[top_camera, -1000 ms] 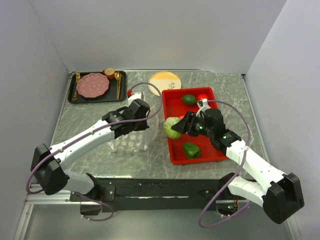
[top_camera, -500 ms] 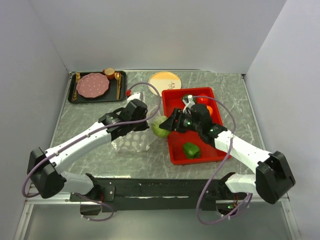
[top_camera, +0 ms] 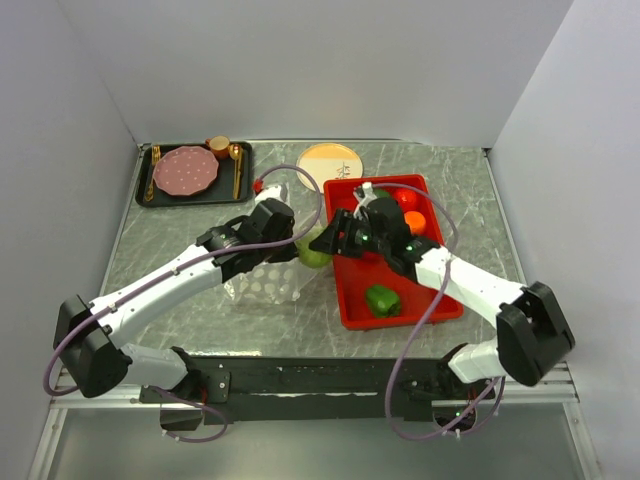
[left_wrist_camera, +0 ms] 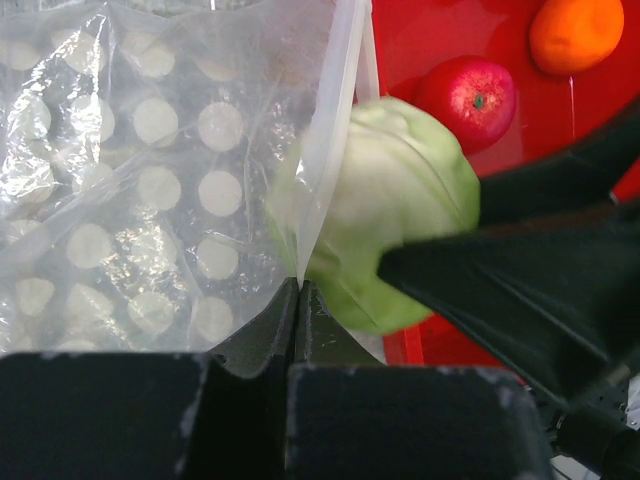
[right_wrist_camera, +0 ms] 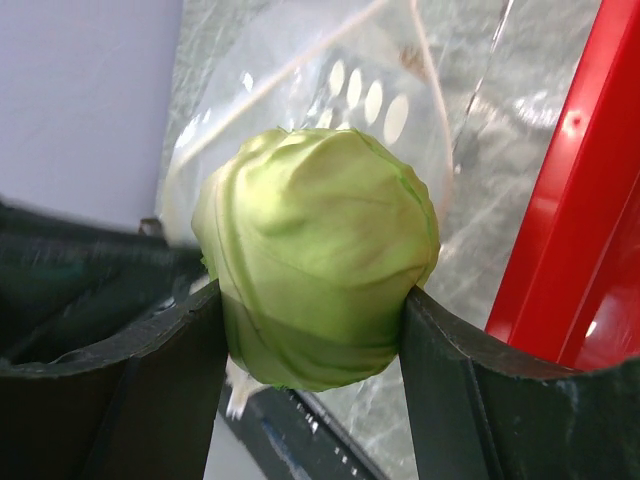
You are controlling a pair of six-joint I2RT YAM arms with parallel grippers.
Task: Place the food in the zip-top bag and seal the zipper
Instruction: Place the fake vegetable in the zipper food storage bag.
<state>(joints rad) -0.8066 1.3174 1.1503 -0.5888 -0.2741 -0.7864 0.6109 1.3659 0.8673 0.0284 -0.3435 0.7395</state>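
My right gripper (top_camera: 324, 246) (right_wrist_camera: 315, 300) is shut on a light green cabbage (top_camera: 314, 254) (left_wrist_camera: 400, 220) (right_wrist_camera: 320, 240), held just left of the red tray (top_camera: 350, 305) at the mouth of the zip-top bag (top_camera: 264, 282) (left_wrist_camera: 130, 180) (right_wrist_camera: 340, 80). The left gripper (top_camera: 288, 238) (left_wrist_camera: 297, 288) is shut on the bag's mouth edge, pinching its pale zipper (left_wrist_camera: 332, 140) and holding it up. More food lies in the tray: a red fruit (top_camera: 404, 197) (left_wrist_camera: 468, 95), an orange one (top_camera: 415, 222) (left_wrist_camera: 576, 35) and a dark green pepper (top_camera: 381, 299).
A black tray (top_camera: 148, 195) with a pink plate (top_camera: 185, 171), gold cutlery and a brown cup (top_camera: 218, 146) sits at the back left. A yellow plate (top_camera: 330, 160) lies behind the red tray. White walls close in both sides and the back.
My right gripper has carried the cabbage leftward out of the red tray to the bag's mouth. The left gripper has kept its hold on the bag edge, shifting slightly.
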